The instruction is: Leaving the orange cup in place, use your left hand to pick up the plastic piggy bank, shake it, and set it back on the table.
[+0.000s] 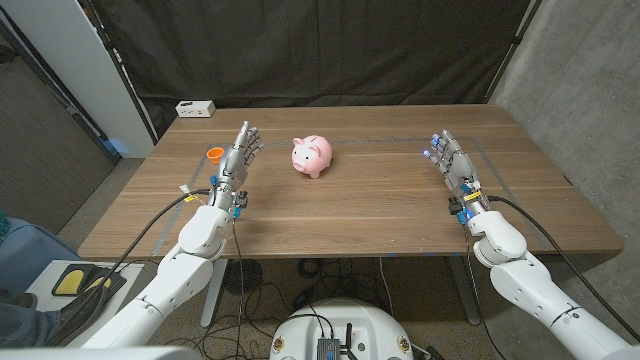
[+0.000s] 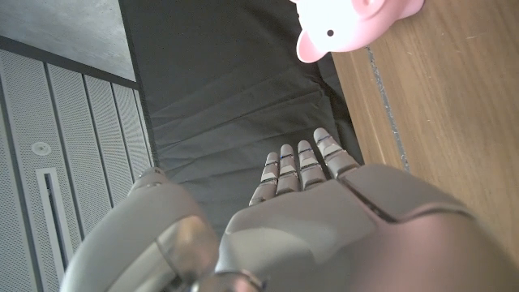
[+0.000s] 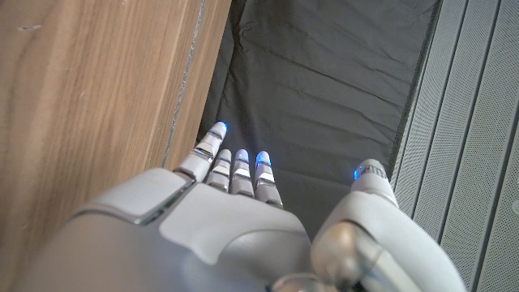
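A pink plastic piggy bank (image 1: 312, 155) stands on the wooden table (image 1: 380, 205), a little back of the middle; its snout and body edge (image 2: 349, 24) show in the left wrist view. A small orange cup (image 1: 215, 154) stands near the table's left side. My left hand (image 1: 238, 160) stands between the cup and the piggy bank, fingers straight and apart, holding nothing and apart from both. Its palm (image 2: 340, 219) fills the lower left wrist view. My right hand (image 1: 452, 160) stands at the table's right, fingers extended and empty, with its palm (image 3: 227, 219) seen up close.
A small white box (image 1: 195, 108) lies at the table's back left corner. A thin taped line (image 1: 400, 140) marks a rectangle on the tabletop. Black curtain hangs behind the table.
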